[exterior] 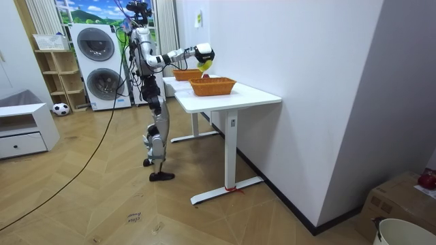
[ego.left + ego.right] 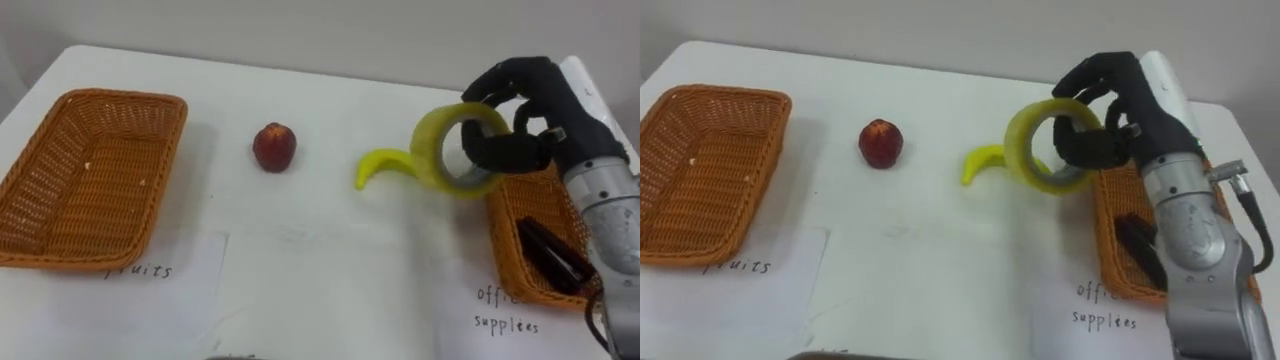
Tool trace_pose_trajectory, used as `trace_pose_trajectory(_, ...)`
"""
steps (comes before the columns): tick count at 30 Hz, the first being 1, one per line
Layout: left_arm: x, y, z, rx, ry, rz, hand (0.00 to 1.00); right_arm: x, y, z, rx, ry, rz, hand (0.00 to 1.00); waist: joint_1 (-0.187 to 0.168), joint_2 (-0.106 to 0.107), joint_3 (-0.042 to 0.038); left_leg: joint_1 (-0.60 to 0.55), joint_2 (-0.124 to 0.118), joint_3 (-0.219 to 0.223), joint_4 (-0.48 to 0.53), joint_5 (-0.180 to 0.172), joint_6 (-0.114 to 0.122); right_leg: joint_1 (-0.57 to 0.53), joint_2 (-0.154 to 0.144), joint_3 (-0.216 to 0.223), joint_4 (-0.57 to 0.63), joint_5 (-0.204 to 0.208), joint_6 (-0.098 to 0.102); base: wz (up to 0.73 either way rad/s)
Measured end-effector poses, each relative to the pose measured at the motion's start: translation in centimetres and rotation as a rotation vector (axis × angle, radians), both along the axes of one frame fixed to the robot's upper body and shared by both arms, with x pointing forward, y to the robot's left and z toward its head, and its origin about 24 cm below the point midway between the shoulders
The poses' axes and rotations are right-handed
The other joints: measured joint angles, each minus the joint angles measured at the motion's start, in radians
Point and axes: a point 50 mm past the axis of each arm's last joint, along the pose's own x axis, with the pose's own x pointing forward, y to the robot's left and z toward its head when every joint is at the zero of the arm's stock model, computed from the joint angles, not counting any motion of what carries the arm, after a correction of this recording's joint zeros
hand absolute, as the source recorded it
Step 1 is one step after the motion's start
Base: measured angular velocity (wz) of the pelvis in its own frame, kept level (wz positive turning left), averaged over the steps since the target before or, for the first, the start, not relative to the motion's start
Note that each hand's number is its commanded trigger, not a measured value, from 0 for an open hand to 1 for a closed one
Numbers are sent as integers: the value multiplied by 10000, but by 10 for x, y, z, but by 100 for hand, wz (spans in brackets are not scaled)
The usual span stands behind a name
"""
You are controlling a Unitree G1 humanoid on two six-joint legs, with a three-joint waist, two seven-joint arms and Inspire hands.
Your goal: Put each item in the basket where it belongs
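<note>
We see black right hand (image 2: 540, 110), fingers curled through yellow-green tape roll (image 2: 431, 150), at 10 o'clock rim of orange wicker office-supplies basket (image 2: 504, 236).

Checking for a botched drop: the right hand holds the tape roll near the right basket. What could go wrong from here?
1. The tape roll, in the right hand, hangs by the left rim of the office supplies basket, not over its middle; released here, it could hit the rim and roll away.
2. The banana lies close behind the roll; the hand might knock it.
</note>
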Motion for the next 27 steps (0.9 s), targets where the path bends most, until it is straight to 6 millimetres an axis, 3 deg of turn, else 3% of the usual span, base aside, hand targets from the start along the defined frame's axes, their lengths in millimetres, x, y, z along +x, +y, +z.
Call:
trace_pose_trajectory(9,-1,0,0,-25,57,18,0,0,-11,0,301,64,-238,100,-122,-44,-4,142,37,243,-21,-2,-4,22,58,306,-24,4,-7,-8)
trace_pose_trajectory(14,-1,1,0,3,33,25,0,-1,-15,-5,371,247,-419,100,-407,-51,-11,140,76,266,-128,-7,-6,-31,111,329,-35,10,-16,-1)
trace_pose_trajectory(27,-6,6,2,166,-20,339,0,-12,-47,-23,730,786,-1943,100,-651,-121,-66,160,120,493,-130,-6,-8,-129,164,545,-23,32,-52,-5)
